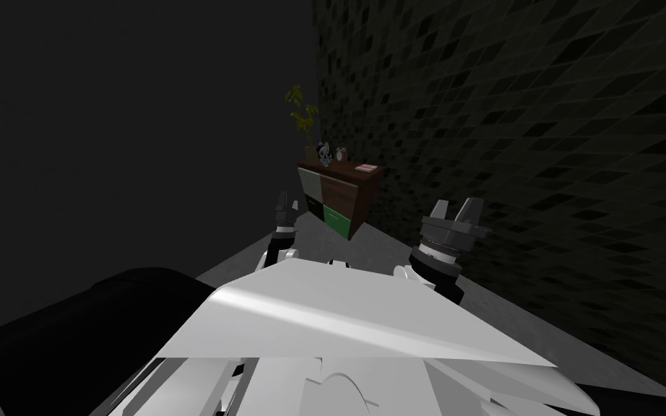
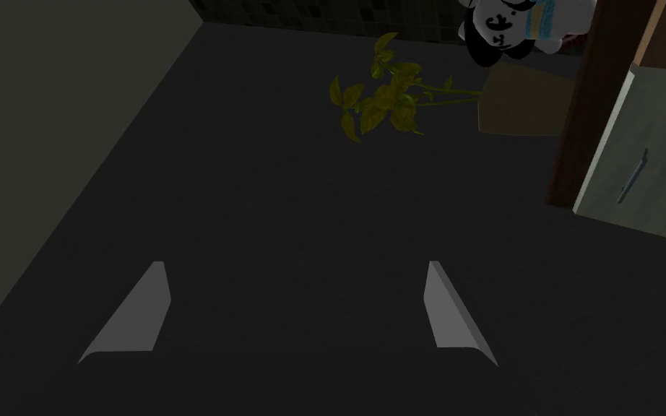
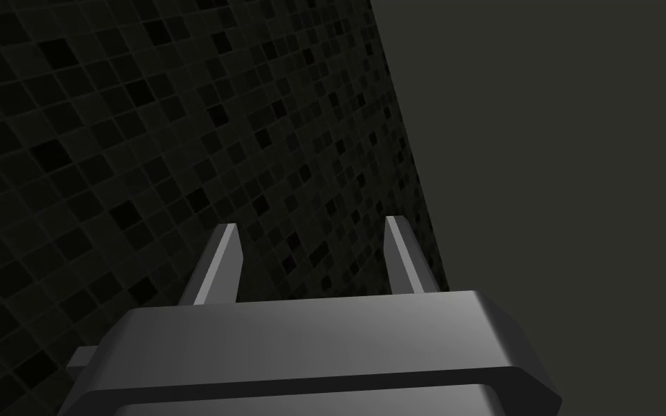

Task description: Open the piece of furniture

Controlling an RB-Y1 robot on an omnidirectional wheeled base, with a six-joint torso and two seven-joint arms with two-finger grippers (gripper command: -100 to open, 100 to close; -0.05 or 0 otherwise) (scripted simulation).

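Cabinet (image 1: 339,198), dark brown with pale and green drawer fronts, stands against the tiled wall (image 1: 541,144). On top of the cabinet sit a leafy plant (image 1: 301,112), a panda toy (image 1: 323,153), a clock (image 1: 341,152) and a pink book (image 1: 366,168). Well short of the cabinet, the left tool (image 1: 284,206) and the right tool (image 1: 454,213) hover above the grey floor (image 1: 396,253), each with fingers spread and empty.

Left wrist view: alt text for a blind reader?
The open left hand hovers facing a dark grey wall, apart from a dark brown cabinet with a pale grey door and slim bar handle. A yellow-green leafy plant and a black-and-white panda toy show near the cabinet.
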